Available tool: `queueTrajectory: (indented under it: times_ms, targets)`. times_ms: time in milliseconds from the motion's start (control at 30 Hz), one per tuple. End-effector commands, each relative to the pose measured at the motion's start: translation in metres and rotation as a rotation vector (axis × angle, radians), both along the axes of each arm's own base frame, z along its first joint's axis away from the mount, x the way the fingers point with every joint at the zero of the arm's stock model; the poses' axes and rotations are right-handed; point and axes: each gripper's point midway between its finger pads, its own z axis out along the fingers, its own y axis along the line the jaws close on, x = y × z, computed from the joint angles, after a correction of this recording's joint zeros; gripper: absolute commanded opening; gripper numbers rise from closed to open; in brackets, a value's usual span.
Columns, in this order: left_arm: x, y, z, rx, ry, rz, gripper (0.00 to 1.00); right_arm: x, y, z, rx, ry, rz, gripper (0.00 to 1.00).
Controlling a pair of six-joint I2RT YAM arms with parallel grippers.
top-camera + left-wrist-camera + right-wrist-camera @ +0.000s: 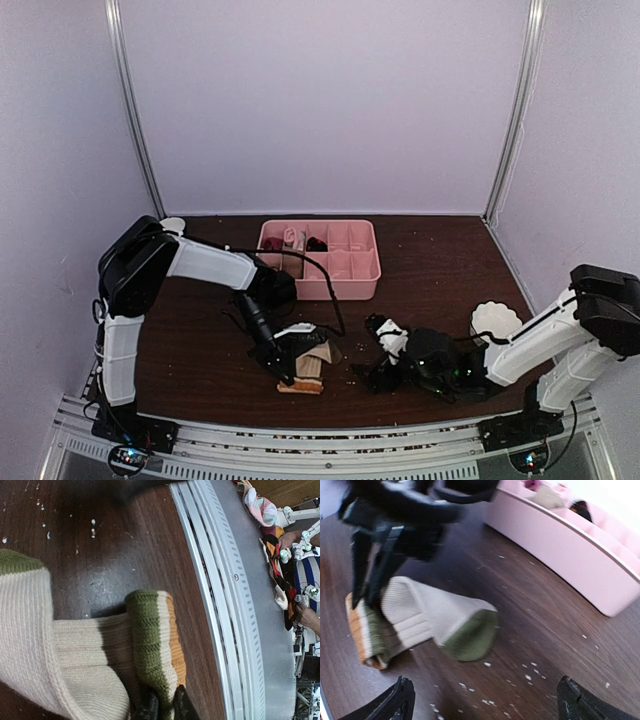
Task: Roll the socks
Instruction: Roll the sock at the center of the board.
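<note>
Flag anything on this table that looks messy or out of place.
White crumbs are scattered over the dark table just beside the beige sock, with a few near the pink tray. They look like stray debris, not part of the sock job. Nothing else stands out.

Beige ribbed fabric sock (427, 612): cream-beige body, olive-green toe; at the other end olive-green, cream and orange bands. Dark brown wood-grain bench (545, 625): scattered white flecks. Pink divided plastic tray (560, 550): uniform pale pink. White round bowl (495, 320): plain white. Left arm (210, 265) and right arm (530, 345): white links, black joints.
</note>
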Motion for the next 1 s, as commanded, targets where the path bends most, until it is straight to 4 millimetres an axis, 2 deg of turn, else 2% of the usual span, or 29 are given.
queueTrajectory:
  times_ms: [0,100,200,267,467,633,767,967]
  targets:
    - [0.001,-0.003,0.002,-0.011,-0.003,-0.017,0.09,-0.009,0.02,-0.021,-0.244,-0.142,0.126,0.99]
    - [0.002,-0.003,0.002,-0.008,-0.008,-0.018,0.09,-0.004,0.036,-0.024,-0.261,-0.165,0.141,0.91]
    - [0.003,-0.003,0.0,-0.002,-0.014,-0.018,0.09,0.007,0.045,-0.034,-0.327,-0.204,0.123,0.78]
    - [0.004,-0.003,0.0,0.002,-0.021,-0.021,0.09,0.015,0.051,-0.033,-0.339,-0.234,0.104,0.72]
    - [0.003,-0.003,-0.001,0.01,-0.043,-0.036,0.09,0.033,0.066,-0.026,-0.28,-0.246,0.062,0.55]
    - [0.002,-0.002,-0.003,0.018,-0.079,-0.062,0.09,0.053,0.062,-0.005,-0.161,-0.236,-0.025,0.35]
    - [-0.001,-0.002,-0.006,0.028,-0.09,-0.081,0.09,0.06,0.067,0.011,-0.112,-0.247,-0.037,0.31]
    - [-0.004,-0.002,-0.006,0.03,-0.096,-0.093,0.09,0.07,0.073,0.009,-0.129,-0.233,-0.062,0.31]
